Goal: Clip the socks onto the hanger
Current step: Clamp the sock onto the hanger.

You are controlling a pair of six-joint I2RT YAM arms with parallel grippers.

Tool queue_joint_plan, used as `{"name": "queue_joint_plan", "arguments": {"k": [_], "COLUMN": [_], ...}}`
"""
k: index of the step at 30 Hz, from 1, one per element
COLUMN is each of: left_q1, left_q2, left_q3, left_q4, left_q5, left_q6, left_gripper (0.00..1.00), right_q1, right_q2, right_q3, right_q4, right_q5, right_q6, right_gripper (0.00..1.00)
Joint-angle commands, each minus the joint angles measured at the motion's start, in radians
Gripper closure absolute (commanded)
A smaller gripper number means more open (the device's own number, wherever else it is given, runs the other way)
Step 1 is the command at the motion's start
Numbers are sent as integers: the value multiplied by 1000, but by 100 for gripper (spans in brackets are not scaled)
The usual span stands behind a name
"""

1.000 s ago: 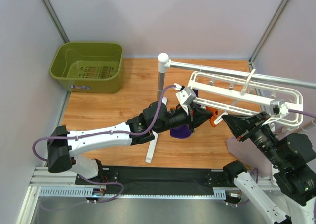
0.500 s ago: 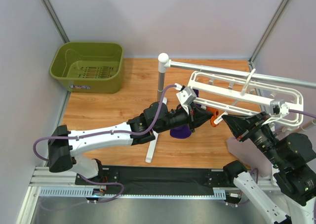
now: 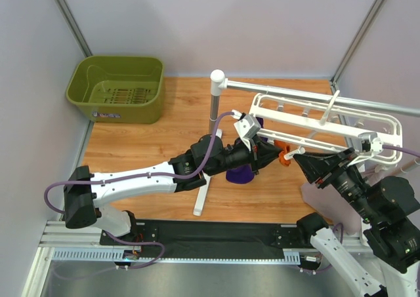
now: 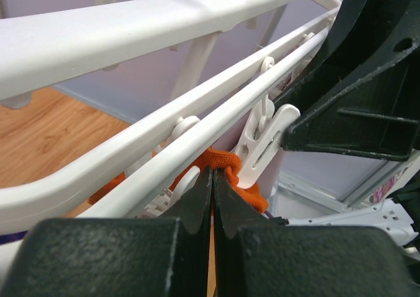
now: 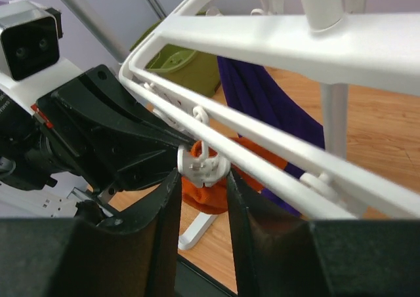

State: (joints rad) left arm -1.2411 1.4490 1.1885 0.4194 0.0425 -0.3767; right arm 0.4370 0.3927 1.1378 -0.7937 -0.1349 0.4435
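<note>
The white hanger (image 3: 328, 122) hangs from the silver rail. An orange-red sock (image 3: 282, 155) sits under its near bar. My left gripper (image 3: 269, 154) is shut on the sock's top edge (image 4: 244, 182), holding it up beside a dangling white clip (image 4: 261, 141). My right gripper (image 3: 296, 157) faces it, and its two fingers press the sides of that clip (image 5: 202, 165), with the sock (image 5: 209, 193) just under it. More orange fabric (image 4: 108, 187) shows behind the bar; I cannot tell whether it is the second sock.
A dark purple cloth (image 3: 241, 174) hangs from the hanger behind the sock. The rail (image 3: 295, 89) rests on a white post (image 3: 214, 107) with a foot on the wooden table. A green basket (image 3: 118, 88) stands at the back left. A pale lilac cloth (image 3: 314, 193) lies near the right arm.
My right gripper has opened slightly. The left arm holds still.
</note>
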Motion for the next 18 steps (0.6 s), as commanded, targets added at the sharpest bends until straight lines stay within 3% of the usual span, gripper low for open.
{"name": "queue_joint_plan", "arguments": {"k": [1, 2, 6, 14, 16, 18], "left_q1": [3, 5, 3, 5, 5, 3], "left_q2": [1, 2, 8, 4, 2, -2], "left_q3": [40, 40, 42, 45, 43, 43], "left_q4": [41, 42, 47, 2, -17, -34], "left_q5": [10, 11, 16, 19, 26, 33], "left_q6": [-8, -8, -13, -7, -11, -19], "left_gripper": [100, 100, 100, 98, 83, 41], "right_q1": [3, 3, 2, 2, 2, 2], "right_q2": [11, 8, 8, 3, 2, 2], "right_q3": [2, 2, 5, 53, 65, 86], "right_q4": [-104, -105, -110, -157, -171, -191], "right_q5": [-63, -62, -63, -34, -28, -14], "right_q6": [6, 6, 6, 3, 0, 1], "right_gripper": [66, 60, 54, 31, 28, 27]}}
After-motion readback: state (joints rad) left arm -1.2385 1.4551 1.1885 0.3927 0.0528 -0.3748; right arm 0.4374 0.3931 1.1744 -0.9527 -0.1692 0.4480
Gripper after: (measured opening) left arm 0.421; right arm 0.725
